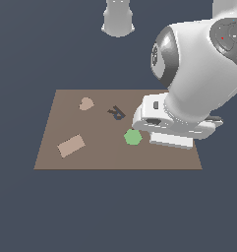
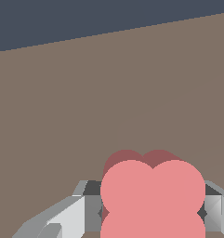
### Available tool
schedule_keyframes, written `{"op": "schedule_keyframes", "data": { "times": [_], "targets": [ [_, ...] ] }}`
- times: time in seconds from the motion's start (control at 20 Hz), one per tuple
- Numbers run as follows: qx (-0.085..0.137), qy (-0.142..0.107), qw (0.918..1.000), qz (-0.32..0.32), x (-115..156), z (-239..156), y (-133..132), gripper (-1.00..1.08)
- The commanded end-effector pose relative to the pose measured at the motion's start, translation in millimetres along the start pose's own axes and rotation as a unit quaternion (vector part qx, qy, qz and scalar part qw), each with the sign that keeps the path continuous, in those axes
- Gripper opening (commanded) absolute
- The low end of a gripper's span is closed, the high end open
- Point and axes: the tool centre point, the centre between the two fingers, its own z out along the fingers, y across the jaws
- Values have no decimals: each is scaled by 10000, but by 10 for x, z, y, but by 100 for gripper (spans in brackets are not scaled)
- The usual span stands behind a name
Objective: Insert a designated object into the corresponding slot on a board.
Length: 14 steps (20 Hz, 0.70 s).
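Observation:
The pinkish-red lobed piece point(image 2: 153, 200) fills the near part of the wrist view, just over the brown board point(image 2: 62, 116). My gripper point(image 2: 153, 207) has a grey finger point(image 2: 88, 207) pressed against each side of the piece and is shut on it. In the exterior view the white hand point(image 1: 169, 123) hangs over the right part of the board point(image 1: 100, 155) and hides the fingers and the piece. The dark navy lobed slot shows in neither view.
On the board lie a green hexagon point(image 1: 133, 137) beside the hand, a dark R-shaped mark point(image 1: 116, 112), a tan rectangle point(image 1: 71, 145) and a small tan rounded shape point(image 1: 86, 104). A white arm base point(image 1: 118, 19) stands behind the board.

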Motion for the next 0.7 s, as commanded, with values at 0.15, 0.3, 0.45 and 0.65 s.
{"op": "schedule_keyframes", "data": {
  "times": [0.15,0.3,0.45,0.65],
  "targets": [
    [1,-1,9999,103,-6,-1,12,-100],
    [1,0,9996,268,-13,-3,35,-100],
    [1,0,9987,509,-25,-7,69,-100],
    [2,1,9955,946,-52,-13,128,-100]
  ]
}}
